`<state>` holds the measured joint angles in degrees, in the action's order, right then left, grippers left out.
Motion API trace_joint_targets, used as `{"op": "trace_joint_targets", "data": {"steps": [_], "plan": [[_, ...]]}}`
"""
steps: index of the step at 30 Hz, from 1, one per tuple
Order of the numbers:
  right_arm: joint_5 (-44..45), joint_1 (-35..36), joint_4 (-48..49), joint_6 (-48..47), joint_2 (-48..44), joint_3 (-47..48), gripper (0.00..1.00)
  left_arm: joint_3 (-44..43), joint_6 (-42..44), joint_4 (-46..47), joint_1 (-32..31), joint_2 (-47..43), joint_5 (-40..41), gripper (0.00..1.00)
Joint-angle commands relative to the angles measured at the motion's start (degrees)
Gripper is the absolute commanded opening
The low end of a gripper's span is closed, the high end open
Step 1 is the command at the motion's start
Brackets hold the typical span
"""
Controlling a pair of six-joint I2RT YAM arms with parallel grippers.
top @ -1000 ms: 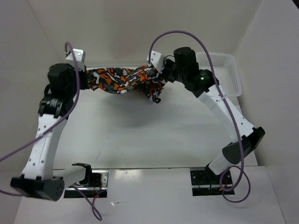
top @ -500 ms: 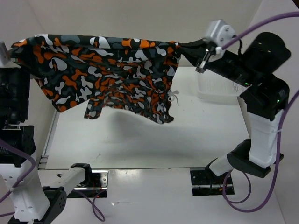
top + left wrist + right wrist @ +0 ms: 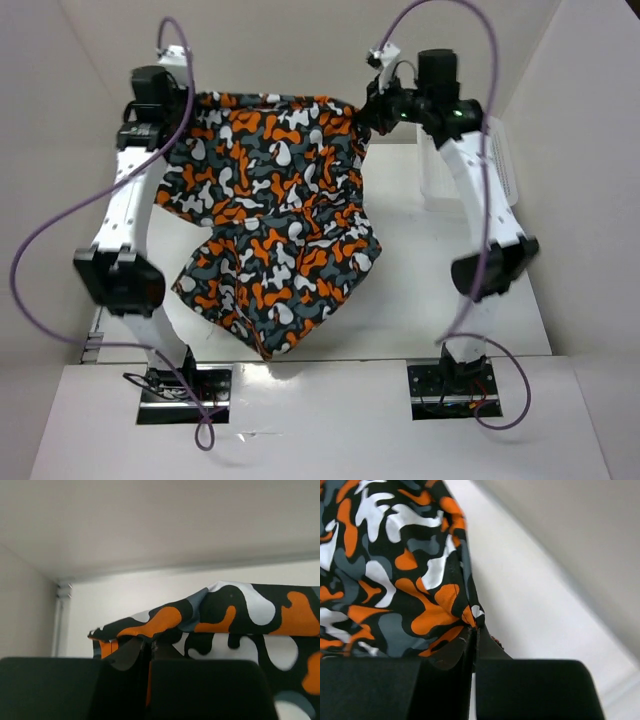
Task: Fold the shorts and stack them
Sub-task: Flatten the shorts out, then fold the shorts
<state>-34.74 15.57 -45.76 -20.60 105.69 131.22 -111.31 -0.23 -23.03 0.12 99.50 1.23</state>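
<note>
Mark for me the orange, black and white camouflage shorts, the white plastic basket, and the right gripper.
Camouflage shorts [image 3: 270,200], top external view, middle of the hanging fabric.
White plastic basket [image 3: 436,185], top external view, its left wall.
Right gripper [image 3: 474,630], right wrist view, between fingertips pinching the shorts' corner.

Hiding the left and middle of the table beneath the hanging shorts. Screening part of the white basket behind the right arm. Swallowing the pinched corners of cloth between the pressed-together tips of the left gripper and the right gripper. Running the cloth off 2 edges in each wrist view. Blurring the dark fingers along the bottom of both wrist views.
</note>
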Motion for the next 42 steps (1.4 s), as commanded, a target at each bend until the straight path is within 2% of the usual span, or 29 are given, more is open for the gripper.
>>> {"op": "trace_joint_targets", "data": {"steps": [1, 2, 6, 14, 16, 20, 21, 23, 24, 25, 27, 33, 37, 42], "plan": [[-0.33, -3.88, 2.24, 4.42, 8.72, 4.63, 0.0, -7.66, 0.23, 0.79, -0.3, 7.17, 0.0, 0.0], [2.11, -4.41, 2.25, 5.12, 13.7, 6.31, 0.0, -9.61, 0.23, 0.09, -0.82, 11.63, 0.0, 0.0], [10.36, -4.51, 2.87, 2.59, 21.13, 10.72, 0.0, -13.32, 0.23, 0.09, -1.44, 18.08, 0.0, 0.0], [23.21, 0.07, 4.96, -1.64, 22.89, 7.3, 0.0, -10.51, 0.23, 2.55, -3.2, 19.32, 2.36, 0.0], [25.67, 0.59, 5.59, -3.74, 21.23, 5.02, 0.0, -8.06, 0.23, 3.07, -3.81, 17.14, 3.51, 0.0], [28.48, 2.35, 9.17, -12.16, 14.74, -6.81, 0.0, 6.24, 0.23, 2.55, -6.7, 5.75, 6.05, 0.0], [29.55, 2.88, 11.02, -14.53, 12.46, -16.16, 0.0, 15.33, 0.23, 2.55, -7.32, 3.35, 7.37, 0.0], [32.87, 4.72, 16.37, -22.53, 4.73, -26.31, 0.0, 23.29, 0.23, 0.71, -8.47, -2.7, 7.38, 0.0], [33.68, 4.73, 17.45, -24.9, 2.61, -34.63, 0.0, 26.37, 0.23, -0.95, -9.08, -4.48, 7.38, 0.0], [34.3, 4.73, 17.98, -27.1, -1.06, -38.02, 0.0, 31.97, 0.23, -4.19, -9.69, -6.06, 7.38, 0.0], [35.88, 3.95, 19.3, -30.54, -3.55, -45.39, 0.0, 36.4, 0.23, -7.02, -9.7, -11.16, 7.38, 0.0], [35.88, 2.53, 20.53, -34.5, -8.65, -56.41, 0.0, 47.21, 0.23, -17.9, -14.26, -22.06, 5.63, 0.0], [37.72, 2.53, 21.24, -35.2, -8.66, -59.4, 0.0, 52.84, 0.23, -22.4, -19.8, -23.3, 4.21, 0.02], [38.96, 3.14, 21.76, -36.44, -11.81, -62.57, 0.0, 55.5, 0.23, -24.25, -24.72, -23.47, 2.02, 0.04]]}}
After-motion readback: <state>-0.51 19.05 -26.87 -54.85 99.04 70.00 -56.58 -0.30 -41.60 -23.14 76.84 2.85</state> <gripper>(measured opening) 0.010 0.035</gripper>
